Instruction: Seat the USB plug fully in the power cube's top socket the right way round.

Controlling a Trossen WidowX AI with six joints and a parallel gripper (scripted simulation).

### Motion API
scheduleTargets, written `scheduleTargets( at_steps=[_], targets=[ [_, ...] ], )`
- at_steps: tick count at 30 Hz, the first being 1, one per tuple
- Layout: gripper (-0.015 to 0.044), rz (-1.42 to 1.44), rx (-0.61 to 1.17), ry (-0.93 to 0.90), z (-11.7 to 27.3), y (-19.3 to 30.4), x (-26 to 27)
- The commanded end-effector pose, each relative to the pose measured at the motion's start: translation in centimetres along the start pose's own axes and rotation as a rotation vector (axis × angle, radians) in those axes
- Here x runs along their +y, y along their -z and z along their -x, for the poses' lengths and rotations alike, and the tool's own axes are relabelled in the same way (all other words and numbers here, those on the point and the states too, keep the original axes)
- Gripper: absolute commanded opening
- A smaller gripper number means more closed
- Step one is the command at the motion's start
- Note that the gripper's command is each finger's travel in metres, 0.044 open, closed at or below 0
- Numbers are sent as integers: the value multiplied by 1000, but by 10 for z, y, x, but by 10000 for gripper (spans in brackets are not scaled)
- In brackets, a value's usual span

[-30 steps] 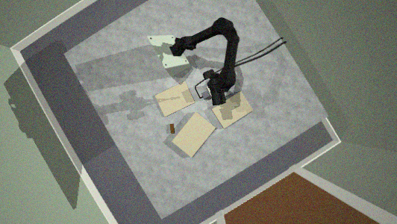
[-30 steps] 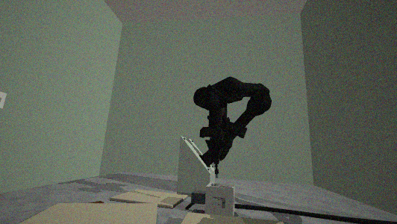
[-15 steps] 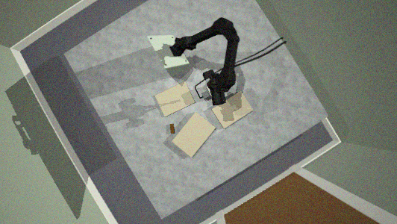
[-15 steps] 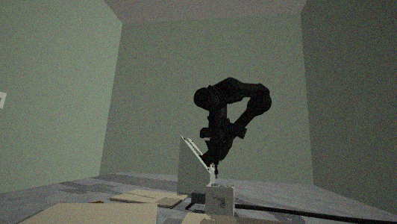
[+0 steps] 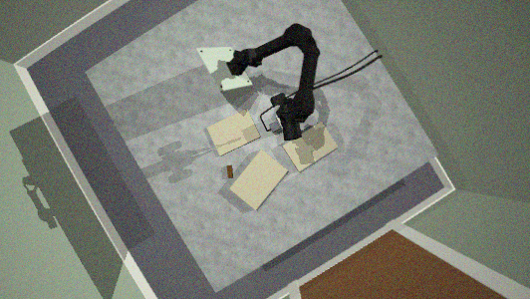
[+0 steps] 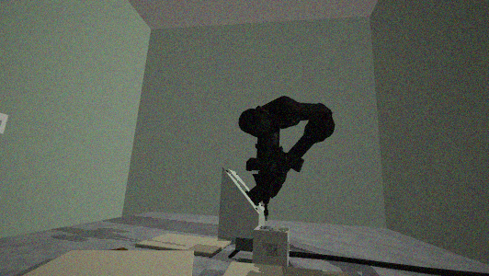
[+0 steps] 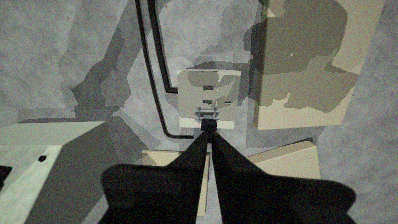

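Note:
The power cube [image 6: 271, 247] [image 7: 187, 107] is a pale box with dark socket slots in its top; the arm partly hides it in the top view. My gripper [image 6: 266, 204] [image 7: 209, 136] is shut on the USB plug [image 6: 266, 213] [image 7: 207, 115] and points down over the cube. The plug has a black body and a grey metal end. In the exterior view its lower end shows a small gap above the cube's top. In the wrist view it covers part of the cube near one edge. Which way round it faces cannot be told.
Cream slabs [image 5: 233, 134] [image 5: 259, 179] [image 5: 319, 149] [image 7: 305, 60] lie around the cube. A white tilted panel [image 5: 211, 57] [image 6: 236, 207] [image 7: 30, 175] stands close by. Black cables [image 5: 349, 70] [image 6: 349, 259] [image 7: 157, 107] run to the cube. A small brown block [image 5: 229, 171] lies beside one slab.

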State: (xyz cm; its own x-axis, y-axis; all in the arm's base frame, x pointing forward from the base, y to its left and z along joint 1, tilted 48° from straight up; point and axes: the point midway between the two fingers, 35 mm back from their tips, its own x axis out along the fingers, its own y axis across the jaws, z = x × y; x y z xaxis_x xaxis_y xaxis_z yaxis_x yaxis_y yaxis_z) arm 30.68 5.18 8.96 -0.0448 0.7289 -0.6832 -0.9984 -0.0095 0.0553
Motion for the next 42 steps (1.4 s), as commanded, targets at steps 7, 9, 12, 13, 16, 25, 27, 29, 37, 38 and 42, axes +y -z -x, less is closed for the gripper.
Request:
scheduleTargets(
  at_steps=[7, 9, 12, 13, 16, 25, 27, 29, 37, 38, 42],
  targets=[
    [0, 13, 7, -2, -2, 0, 0],
    [0, 14, 7, -2, -2, 0, 0],
    [0, 16, 8, -2, -2, 0, 0],
    [0, 16, 9, -2, -3, 0, 0],
    [0, 18, 10, -2, -3, 0, 0],
    [0, 23, 12, -2, -4, 1, 0],
    [0, 24, 13, -2, -4, 1, 0],
    [0, 25, 13, -2, -4, 1, 0],
    [0, 30, 16, -2, -5, 1, 0],
    [0, 30, 16, -2, -6, 1, 0],
    [0, 33, 17, -2, -6, 1, 0]
  ],
)
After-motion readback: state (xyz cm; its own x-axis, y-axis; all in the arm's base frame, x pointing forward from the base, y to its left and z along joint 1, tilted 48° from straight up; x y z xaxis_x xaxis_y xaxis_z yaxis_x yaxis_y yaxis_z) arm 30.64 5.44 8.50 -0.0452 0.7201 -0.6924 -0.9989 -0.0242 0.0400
